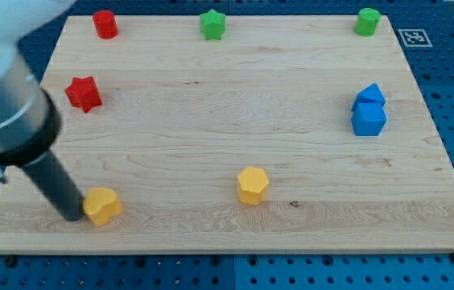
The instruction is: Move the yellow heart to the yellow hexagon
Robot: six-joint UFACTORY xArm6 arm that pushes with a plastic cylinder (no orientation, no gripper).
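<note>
yellow heart-shaped plastic block (102, 205) sits at the wooden board's (235, 97) lower left, with my tip (74, 216), a bare dark rod that grips nothing, touching the heart's left side. the pushing step looks under way. next calls for a steady shove rightward from the heart to the yellow hexagon block (253, 185), well apart to its right and slightly higher.
</note>
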